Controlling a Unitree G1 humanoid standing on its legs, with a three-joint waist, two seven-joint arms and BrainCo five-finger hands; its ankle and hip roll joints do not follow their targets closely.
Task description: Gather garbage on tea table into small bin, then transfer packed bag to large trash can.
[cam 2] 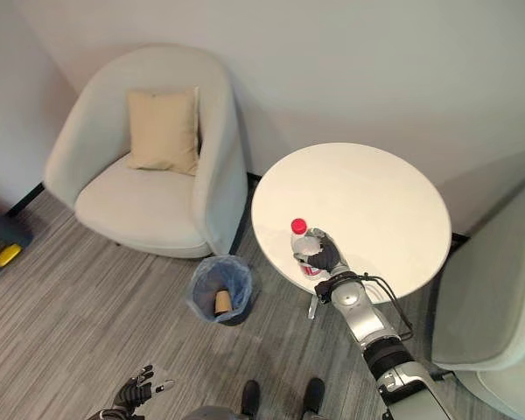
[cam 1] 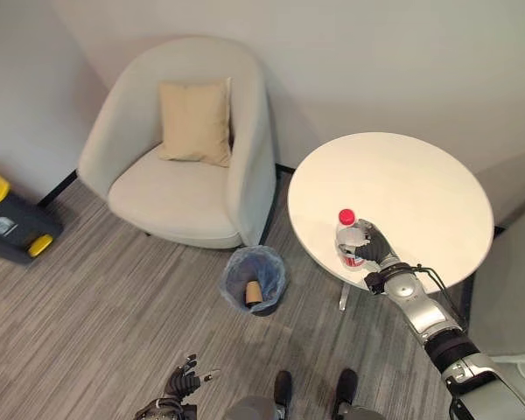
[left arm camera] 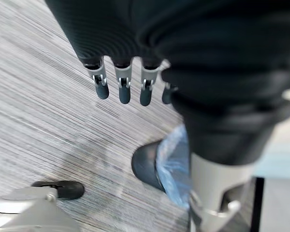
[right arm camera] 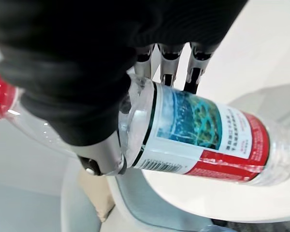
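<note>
A clear plastic bottle [cam 1: 348,239] with a red cap and a red-and-blue label stands upright near the front edge of the round white tea table [cam 1: 420,188]. My right hand [cam 1: 375,247] is curled round the bottle [right arm camera: 198,128], with fingers [right arm camera: 195,73] on one side and the thumb on the other. On the floor between the table and the armchair stands the small bin [cam 1: 254,280], lined with a blue bag and holding a brown paper cup [cam 1: 255,291]. My left hand [cam 1: 183,382] hangs well above the floor with its fingers [left arm camera: 124,89] straight, holding nothing.
A beige armchair [cam 1: 179,144] with a tan cushion stands at the back left. A black bin with a yellow lid [cam 1: 9,217] sits at the far left. Another pale chair [cam 2: 499,297] stands to the right of the table.
</note>
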